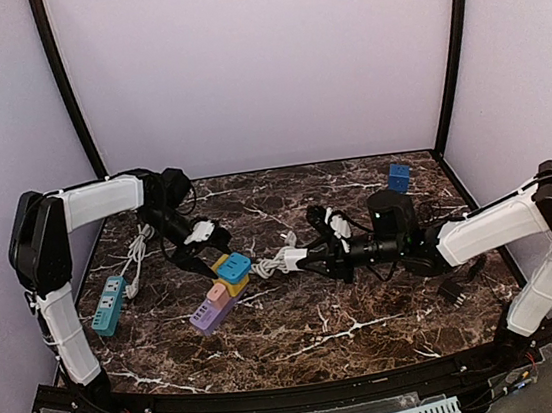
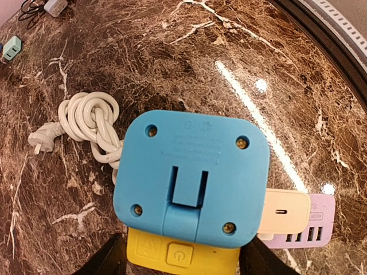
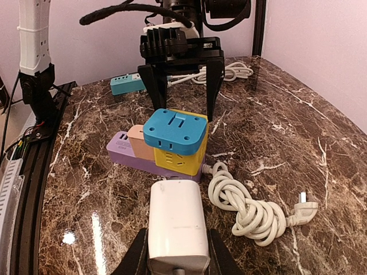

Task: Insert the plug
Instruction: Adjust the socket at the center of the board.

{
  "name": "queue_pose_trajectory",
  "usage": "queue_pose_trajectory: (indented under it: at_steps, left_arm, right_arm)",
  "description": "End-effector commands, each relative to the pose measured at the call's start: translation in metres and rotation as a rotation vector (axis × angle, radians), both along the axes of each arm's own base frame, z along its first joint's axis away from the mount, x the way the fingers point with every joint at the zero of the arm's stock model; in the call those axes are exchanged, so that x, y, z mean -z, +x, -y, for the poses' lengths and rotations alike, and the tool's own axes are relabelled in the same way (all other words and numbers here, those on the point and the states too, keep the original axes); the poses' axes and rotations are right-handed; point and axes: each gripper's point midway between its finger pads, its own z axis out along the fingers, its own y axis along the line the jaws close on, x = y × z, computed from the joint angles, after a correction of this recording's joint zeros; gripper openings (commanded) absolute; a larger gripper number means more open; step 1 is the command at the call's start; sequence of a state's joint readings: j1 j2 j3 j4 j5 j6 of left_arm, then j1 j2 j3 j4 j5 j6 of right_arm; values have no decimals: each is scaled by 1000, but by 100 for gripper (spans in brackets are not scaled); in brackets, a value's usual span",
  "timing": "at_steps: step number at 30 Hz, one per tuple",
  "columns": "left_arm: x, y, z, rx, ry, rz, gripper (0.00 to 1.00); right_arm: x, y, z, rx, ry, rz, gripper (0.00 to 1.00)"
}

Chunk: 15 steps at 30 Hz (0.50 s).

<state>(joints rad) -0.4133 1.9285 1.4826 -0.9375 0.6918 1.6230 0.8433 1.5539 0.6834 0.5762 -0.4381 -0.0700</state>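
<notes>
A purple power strip (image 1: 205,321) lies mid-table and carries a pink adapter (image 3: 139,140) and a yellow socket cube (image 3: 179,157) topped by a blue adapter (image 3: 175,130). My left gripper (image 2: 183,259) is open, its fingers straddling the yellow cube close to both of its sides. My right gripper (image 3: 178,240) is shut on the white plug (image 3: 176,217), a boxy block held level well above the table. The plug's far end sits a short way from the cube's socket face.
The strip's white coiled cord (image 3: 252,212) lies to the left of the held plug and ends in a loose plug (image 3: 304,209). A teal power strip (image 1: 109,305) and a white cord (image 1: 138,249) lie at the left. A blue cube (image 1: 399,177) stands at the back right.
</notes>
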Motion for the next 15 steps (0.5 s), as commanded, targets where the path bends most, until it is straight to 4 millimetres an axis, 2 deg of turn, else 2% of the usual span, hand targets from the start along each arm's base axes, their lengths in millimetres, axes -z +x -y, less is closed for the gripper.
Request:
queue_pose_trajectory:
  at_steps: [1,5,9,12,15]
  left_arm:
    - [16,-9,-9,-26,47,-30,63]
    - [24,-6,-10,-35,55,-15,64]
    - [26,3,-10,-71,69,0,74]
    - [15,14,-8,-98,59,9,76]
    - [7,2,-13,-28,45,-19,77]
  right_arm:
    - [-5,2,-1,-1,37,31,0]
    - [-7,1,0,-5,34,43,0]
    - [-5,1,-1,-5,31,42,0]
    - [-4,1,-2,-11,30,36,0]
    - [-3,2,-4,-15,31,34,0]
